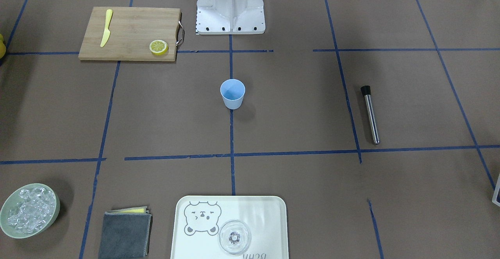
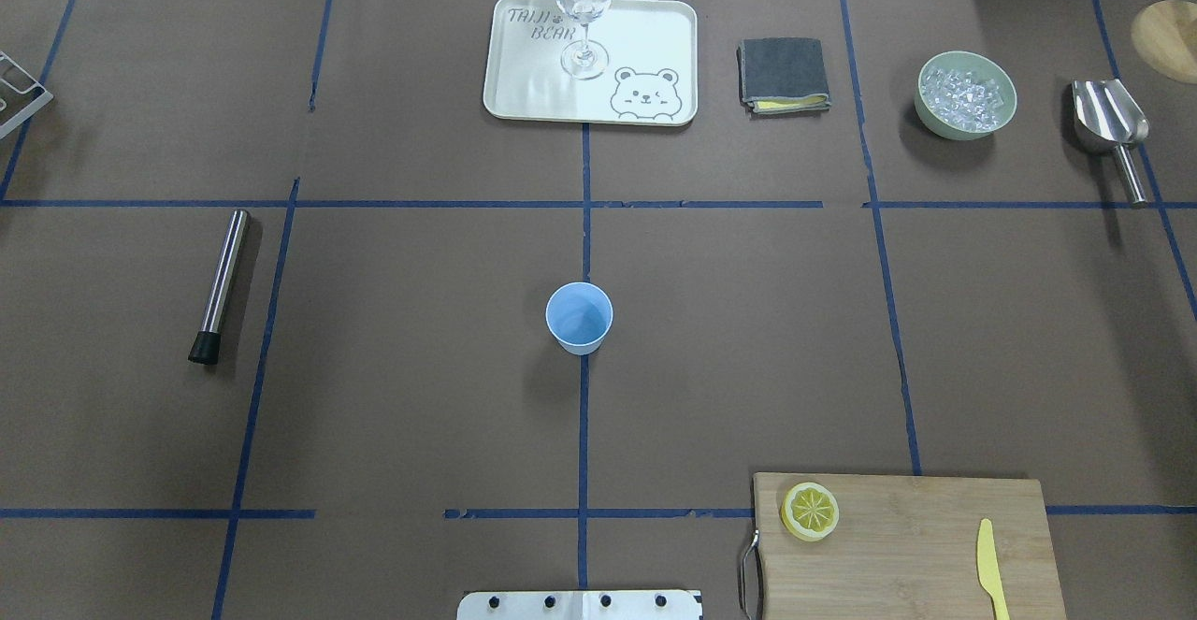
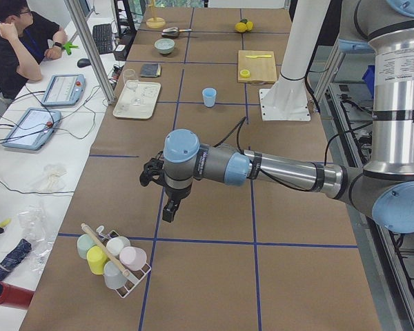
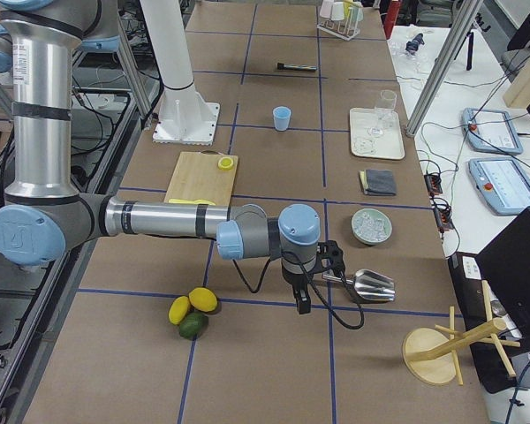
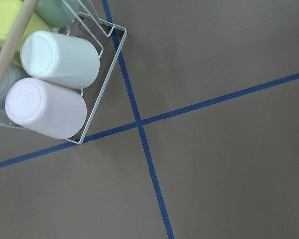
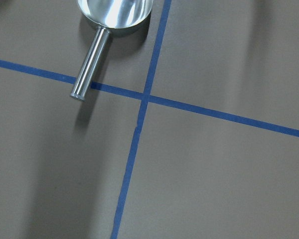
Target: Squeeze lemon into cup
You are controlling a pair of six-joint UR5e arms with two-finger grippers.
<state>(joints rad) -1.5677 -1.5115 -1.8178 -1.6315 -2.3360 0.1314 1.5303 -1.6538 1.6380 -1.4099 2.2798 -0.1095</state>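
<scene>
Left gripper (image 3: pixel 167 214) hangs above the bare worktop (image 2: pixel 393 396) at the robot's left end, pointing down. It shows only in the side view, so I cannot tell whether its jaws are wide or narrow. Just beside it, toward the near end of the worktop, is a wire rack (image 3: pixel 134 276) of upturned cups. Its wrist view looks down on the rack's corner and a crossing of blue tape lines (image 5: pixel 138 123). Right gripper (image 4: pixel 301 305) hangs at the opposite end, also pointing down, also seen only from the side: jaw state cannot be told. A metal scoop (image 4: pixel 371 284) lies just beside it, and two whole lemons and a lime (image 4: pixel 193 311) lie near it on the other side. The cup (image 2: pixel 579 318) stands upright in the middle of the worktop, between the two grippers and well apart from both. The lemon (image 2: pixel 810 511) lies flat, cut face up, on a corner of the wooden cutting board (image 2: pixel 907 545), well apart from the right gripper and much farther from the left. A yellow knife (image 2: pixel 991 569) rests on the same board, apart from the lemon.
</scene>
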